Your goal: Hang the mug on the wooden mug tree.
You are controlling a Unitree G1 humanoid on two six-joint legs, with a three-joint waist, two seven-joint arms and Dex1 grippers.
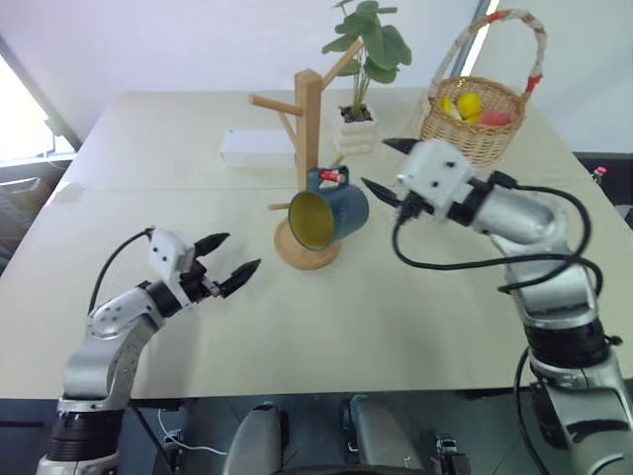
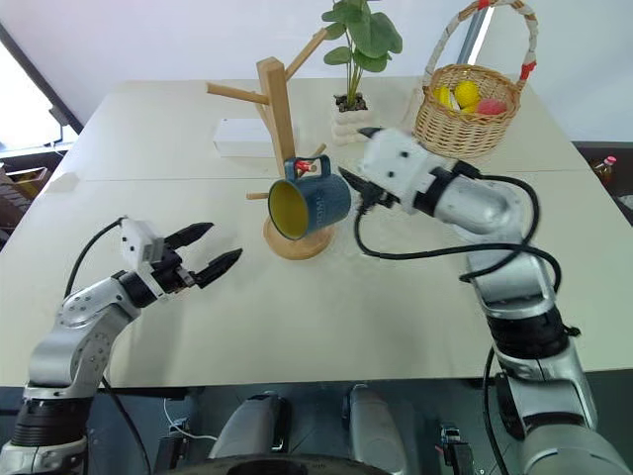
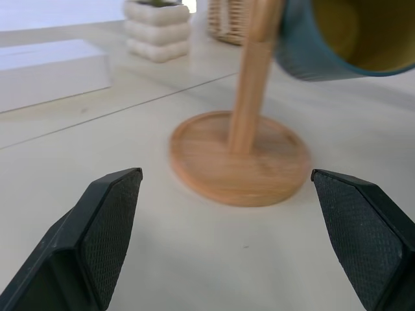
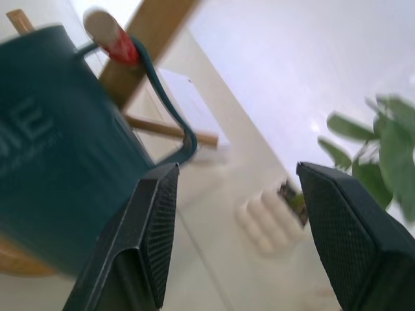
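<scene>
Left eye view: the mug (image 1: 329, 212) is seen hung by its handle on the red-tipped peg of the wooden mug tree (image 1: 308, 129), yellow-green mouth tipped forward. The right gripper (image 1: 383, 168) is spread, holding nothing, just beside it. The left gripper (image 1: 229, 259) is likewise released, apart.

Right wrist view: teal handle looped over the peg; hanging is judged done, and a clear withdrawal is called for.

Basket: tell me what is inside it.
The basket holds yellow fruit and something red beside it. The woven wall covers whatever lies lower down, so no count is possible.
</scene>
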